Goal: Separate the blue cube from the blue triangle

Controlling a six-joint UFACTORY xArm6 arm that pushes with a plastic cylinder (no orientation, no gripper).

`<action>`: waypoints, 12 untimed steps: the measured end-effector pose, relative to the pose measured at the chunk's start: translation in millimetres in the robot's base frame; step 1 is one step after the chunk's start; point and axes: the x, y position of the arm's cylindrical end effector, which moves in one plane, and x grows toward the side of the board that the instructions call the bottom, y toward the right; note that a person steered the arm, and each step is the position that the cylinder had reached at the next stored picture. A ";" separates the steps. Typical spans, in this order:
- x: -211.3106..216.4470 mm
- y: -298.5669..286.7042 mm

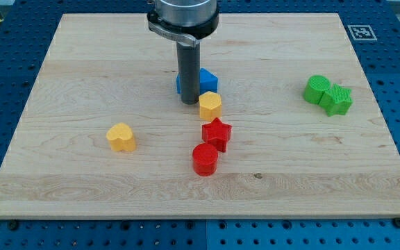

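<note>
My tip (pixel 189 103) rests on the wooden board (pixel 82 194) a little above its middle. The rod stands in front of two blue blocks and hides much of them. One blue block (pixel 209 79) shows to the right of the rod, with a peaked top. A sliver of the other blue block (pixel 178 83) shows at the rod's left edge. They look close together or touching; I cannot tell which is the cube. A yellow hexagonal block (pixel 210 105) sits just right of my tip.
A red star (pixel 217 132) and a red cylinder (pixel 205 159) lie below the yellow hexagon. A yellow heart (pixel 121 137) lies at the left. Two green blocks (pixel 317 89) (pixel 337 100) touch at the right. A printed marker (pixel 361 31) sits off the board's top right corner.
</note>
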 end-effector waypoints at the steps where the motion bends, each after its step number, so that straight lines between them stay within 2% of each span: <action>1: -17.6 0.0; 5: -67.9 0.0; 6: -65.3 -21.3; 7: -63.6 -83.2; 8: -88.1 -103.4; 9: -91.9 -103.4; 12: -93.2 -13.8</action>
